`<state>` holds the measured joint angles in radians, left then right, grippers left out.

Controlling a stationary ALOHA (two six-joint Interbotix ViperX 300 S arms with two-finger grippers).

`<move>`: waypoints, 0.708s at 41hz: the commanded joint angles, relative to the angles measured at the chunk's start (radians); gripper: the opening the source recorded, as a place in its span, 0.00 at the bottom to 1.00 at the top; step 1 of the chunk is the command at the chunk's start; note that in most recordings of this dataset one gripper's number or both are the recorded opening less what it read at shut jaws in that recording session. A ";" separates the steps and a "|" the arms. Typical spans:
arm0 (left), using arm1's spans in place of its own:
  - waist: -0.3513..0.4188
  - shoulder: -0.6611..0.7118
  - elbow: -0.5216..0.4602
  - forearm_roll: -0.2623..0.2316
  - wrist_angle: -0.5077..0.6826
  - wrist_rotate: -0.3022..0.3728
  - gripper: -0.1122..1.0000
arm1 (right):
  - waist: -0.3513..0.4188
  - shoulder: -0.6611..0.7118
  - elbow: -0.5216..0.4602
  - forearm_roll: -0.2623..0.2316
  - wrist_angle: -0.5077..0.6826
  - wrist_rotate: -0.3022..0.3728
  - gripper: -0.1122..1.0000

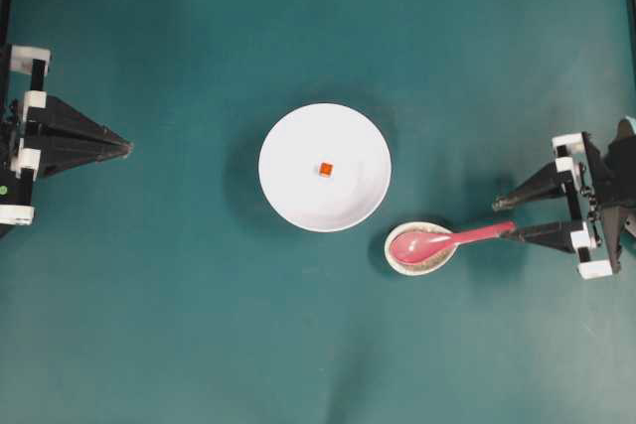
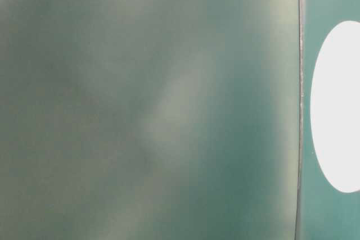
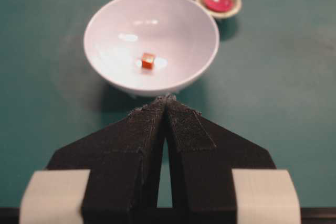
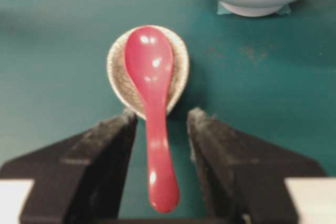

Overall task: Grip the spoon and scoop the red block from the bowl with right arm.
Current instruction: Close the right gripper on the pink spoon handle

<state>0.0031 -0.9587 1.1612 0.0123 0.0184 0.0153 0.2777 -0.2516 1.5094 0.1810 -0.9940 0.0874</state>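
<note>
The right gripper [image 4: 161,124] stands wide open and holds nothing; the spoon [image 4: 152,103] handle lies between its fingers, long axis pointing to 12 o'clock in the wrist view, scoop resting in the speckled dish [image 4: 178,72]. The left gripper [image 3: 166,103] is closed and empty

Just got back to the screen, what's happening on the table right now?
The right gripper is open with its fingers on either side of the spoon handle, not yet closed on it. The spoon's scoop rests in a small speckled dish beside the white bowl. The red block sits loose in the middle of the bowl. The left gripper is shut, pointing at the bowl from the other side and holding nothing.
</note>
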 commanded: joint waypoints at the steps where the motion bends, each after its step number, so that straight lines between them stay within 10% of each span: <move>1: 0.002 0.008 -0.018 0.002 -0.003 -0.002 0.09 | 0.021 0.064 -0.014 -0.003 -0.052 0.003 0.56; 29: 0.002 0.008 -0.018 0.002 0.008 0.000 0.09 | 0.034 0.400 -0.081 -0.005 -0.264 0.000 0.56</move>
<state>0.0031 -0.9587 1.1612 0.0123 0.0307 0.0138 0.3099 0.1488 1.4327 0.1779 -1.2333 0.0859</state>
